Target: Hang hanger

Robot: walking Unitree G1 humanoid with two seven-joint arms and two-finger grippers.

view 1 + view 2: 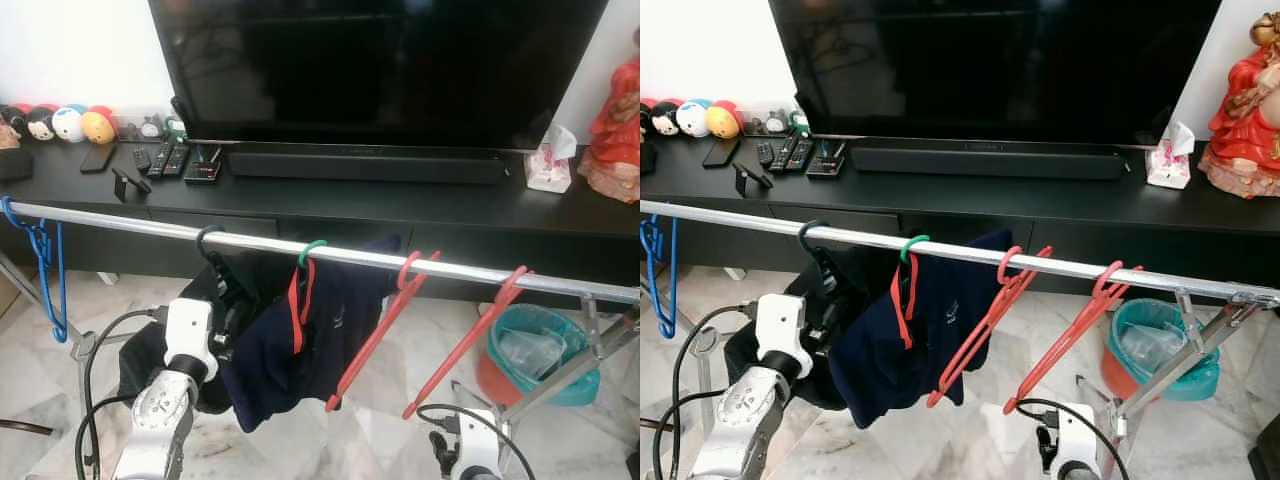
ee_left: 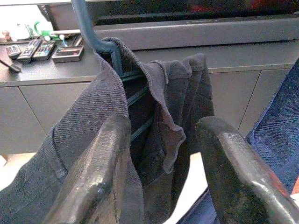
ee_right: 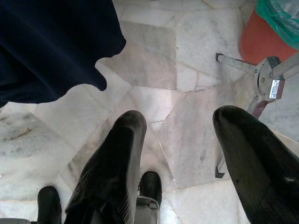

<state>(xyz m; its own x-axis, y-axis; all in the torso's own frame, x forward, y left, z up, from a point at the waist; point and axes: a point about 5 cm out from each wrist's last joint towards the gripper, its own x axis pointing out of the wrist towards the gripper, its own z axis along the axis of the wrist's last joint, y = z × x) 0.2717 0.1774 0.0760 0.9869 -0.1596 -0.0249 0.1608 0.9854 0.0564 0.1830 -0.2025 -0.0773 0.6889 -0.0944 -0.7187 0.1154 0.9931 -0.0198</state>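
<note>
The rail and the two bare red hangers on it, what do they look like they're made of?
The rail looks like polished metal tubing: silvery, with a bright highlight running along it. The two bare red hangers look like moulded plastic: uniform matte red, flat thin arms, hooks of the same piece. Plastic is a guess from the look alone.

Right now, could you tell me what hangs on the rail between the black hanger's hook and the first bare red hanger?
In the left eye view, a green-hooked hanger carrying a navy shirt hangs between the black hook and the red hanger.
</note>
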